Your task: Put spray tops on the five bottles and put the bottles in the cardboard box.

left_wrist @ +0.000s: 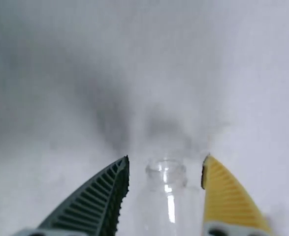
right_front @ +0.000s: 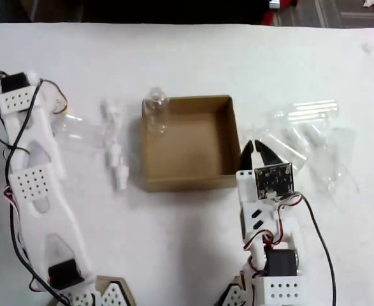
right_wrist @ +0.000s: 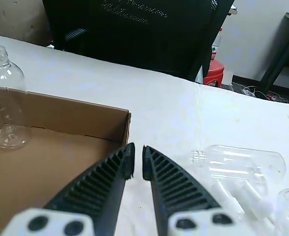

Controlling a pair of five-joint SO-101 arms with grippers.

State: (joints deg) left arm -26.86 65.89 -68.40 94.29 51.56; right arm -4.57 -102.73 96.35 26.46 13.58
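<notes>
Left gripper (left_wrist: 166,158) straddles the neck of a clear bottle (left_wrist: 166,173) lying at the table's left, though whether it actually grips I cannot tell. Right gripper (right_wrist: 138,147) hangs just right of the cardboard box (right_wrist: 60,110), barely parted and empty. An upright bottle (right_front: 155,109) stands in the box's far-left corner, with spray tops (right_front: 115,150) lying left of the box.

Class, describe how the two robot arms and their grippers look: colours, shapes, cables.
The left arm and right arm are white, with hole-dotted panels, black motors, red and black cables. The right wrist carries a black circuit board. The left gripper has one dark grey and one yellow ribbed finger; the right gripper, two black ones.
</notes>
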